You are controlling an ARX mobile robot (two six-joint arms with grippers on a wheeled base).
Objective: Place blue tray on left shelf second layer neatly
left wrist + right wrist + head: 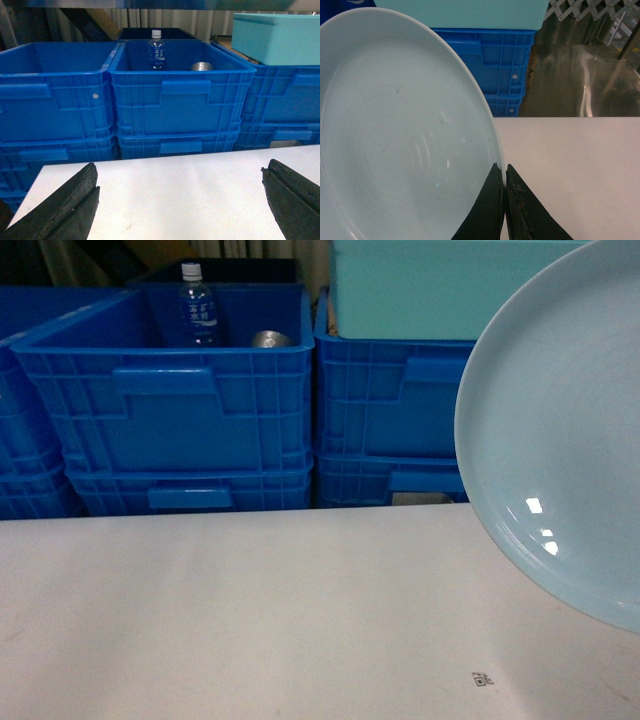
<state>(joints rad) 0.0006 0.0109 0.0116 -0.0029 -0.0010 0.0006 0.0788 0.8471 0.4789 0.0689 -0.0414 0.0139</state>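
Observation:
The blue tray (560, 430), a round pale sky-blue dish, hangs tilted above the white table (250, 620) at the right edge of the head view. It also fills the left of the right wrist view, blue tray (395, 130). My right gripper (504, 167) is shut on its rim, one black finger on each face. My left gripper (180, 175) is open wide over the bare tabletop (175, 195), with nothing between its fingers (75, 195). A shiny steel surface (580, 80) shows at the right in the right wrist view; I cannot tell which shelf layer it is.
Stacked deep-blue ribbed crates (190, 390) line the far edge of the table. One holds a water bottle (198, 305) and a metal can (268, 339). A turquoise rectangular box (430, 285) rests on the right crates. A small printed marker (482, 679) lies on the table.

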